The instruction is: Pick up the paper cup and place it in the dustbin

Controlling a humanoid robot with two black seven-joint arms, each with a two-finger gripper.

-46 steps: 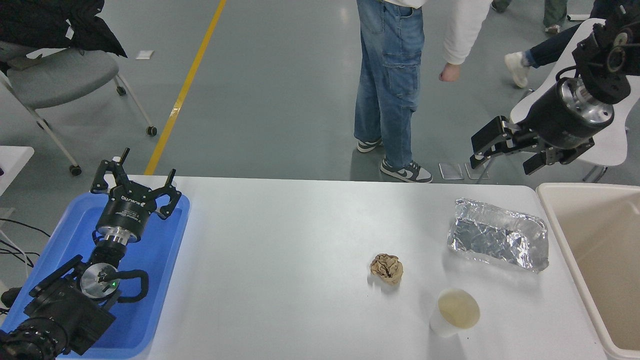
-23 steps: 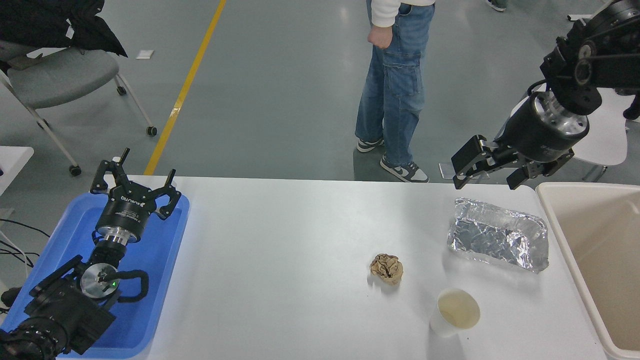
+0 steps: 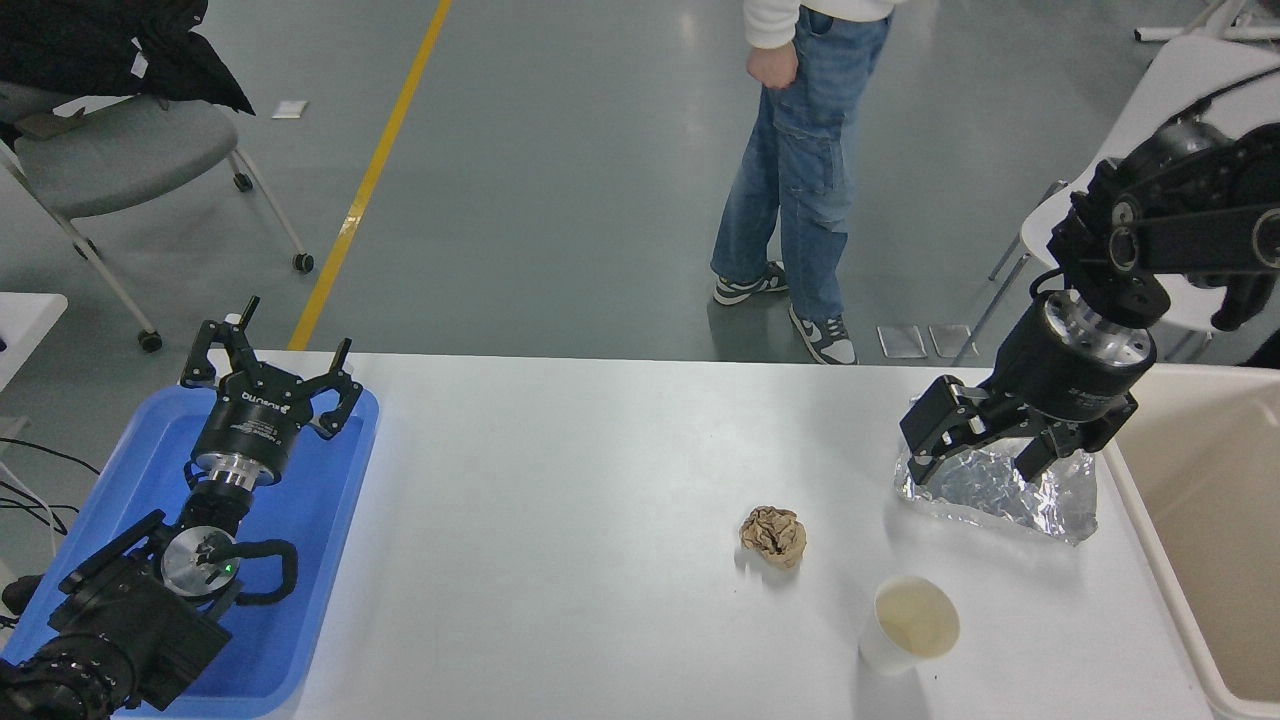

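The right gripper [image 3: 980,462] has dropped from above the table's far edge to the right middle of the frame and now hangs over the foil tray [image 3: 1000,492], covering its upper part. Its fingers are spread wide and hold nothing. The paper cup [image 3: 908,625] stands upright at the lower right, unmoved, well below the gripper, with the brown paper ball [image 3: 773,536] near it to the upper left. The dustbin [image 3: 1150,540] fills the right edge. The left gripper [image 3: 268,375] stays parked over the blue tray [image 3: 330,500] at lower left, fingers open and empty. The person [image 3: 790,160] at the top has stepped slightly right.
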